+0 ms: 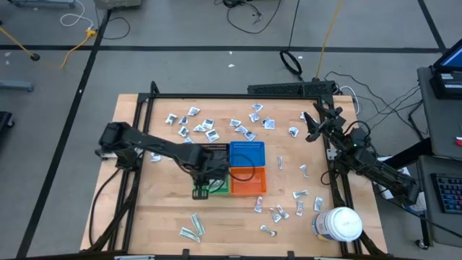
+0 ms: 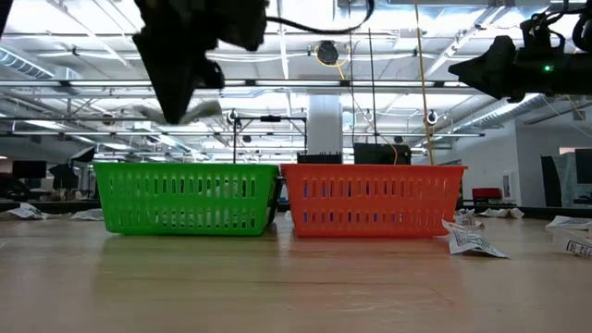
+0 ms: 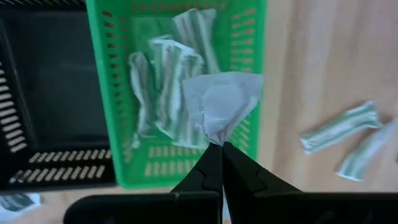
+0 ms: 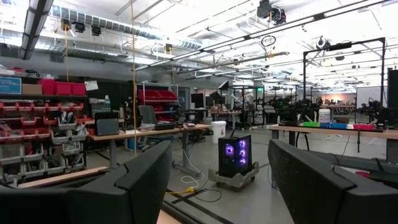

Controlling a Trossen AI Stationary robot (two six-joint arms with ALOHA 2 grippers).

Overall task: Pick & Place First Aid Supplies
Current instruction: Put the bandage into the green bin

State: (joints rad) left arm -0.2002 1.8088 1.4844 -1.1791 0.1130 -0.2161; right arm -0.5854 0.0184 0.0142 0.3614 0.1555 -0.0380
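While the left gripper [image 3: 219, 144] hangs over the green bin [image 3: 112, 112], its fingers are clenched on a squarish packet [image 3: 222, 102] held above the bin's edge. Longer strip packets [image 3: 165, 87] lie inside. Other packets [image 1: 209, 128] are scattered on the table [image 1: 166, 209]. Right gripper [image 1: 312, 124] waits raised at the table's right side, fingers spread, empty.

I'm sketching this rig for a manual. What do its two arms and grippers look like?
Both arms are matte black with jointed segments. The left gripper has slim black fingers tapering to points. The right gripper has broad, flat dark fingers. Black cables trail from the right arm's base.
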